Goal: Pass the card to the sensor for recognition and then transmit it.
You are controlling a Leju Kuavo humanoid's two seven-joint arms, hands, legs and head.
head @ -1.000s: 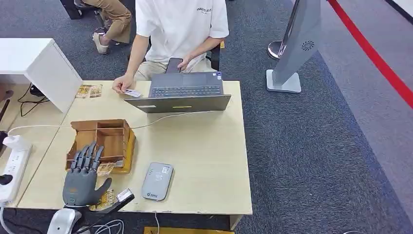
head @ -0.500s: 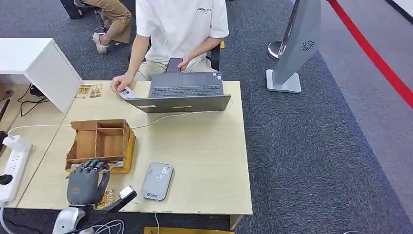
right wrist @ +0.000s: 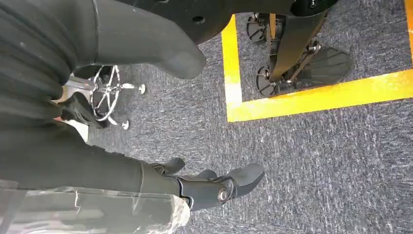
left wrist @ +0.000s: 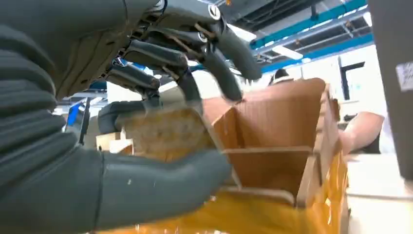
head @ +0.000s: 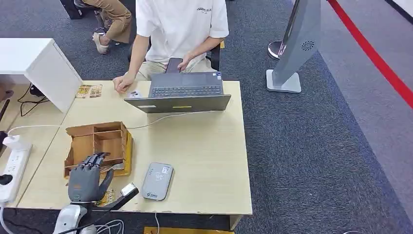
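My left hand (head: 86,180) is at the front edge of the brown wooden box (head: 97,141), its fingers curled over the box's front slot. In the left wrist view a yellow-brown card (left wrist: 165,131) sits between the thumb (left wrist: 160,180) and the dark fingers (left wrist: 195,87), in front of the box (left wrist: 282,126). The grey card sensor (head: 157,181) lies flat on the table to the right of that hand. My right hand (right wrist: 214,185) hangs over the carpet, fingers apart and holding nothing.
A person (head: 178,29) sits behind an open laptop (head: 182,95) at the table's far side, one hand (head: 122,84) beside a small card (head: 135,93). More cards (head: 89,90) lie at the far left. A power strip (head: 12,168) lies left of the box.
My left hand went from spread flat over the box to curled at its front edge. The box has shifted and turned slightly to the left. The person's hand let go of the small card.
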